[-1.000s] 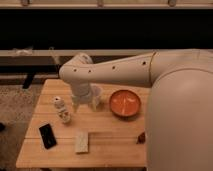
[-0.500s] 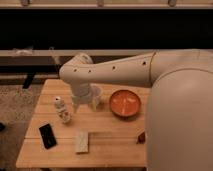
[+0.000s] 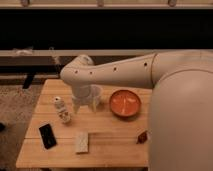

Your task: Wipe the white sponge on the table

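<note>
Nothing moved: gripper [image 3: 85, 104] hovers over plank table [image 3: 115, 136], fingers [image 3: 76, 106] apart, behind flat white sponge [image 3: 82, 142].

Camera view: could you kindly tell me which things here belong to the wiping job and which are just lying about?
For the job: table; white sponge, near its front edge; gripper, over the tabletop farther back, apart from the sponge.
Lying about: black slab; white figurine bottle; orange bowl; small dark object near the right edge.
</note>
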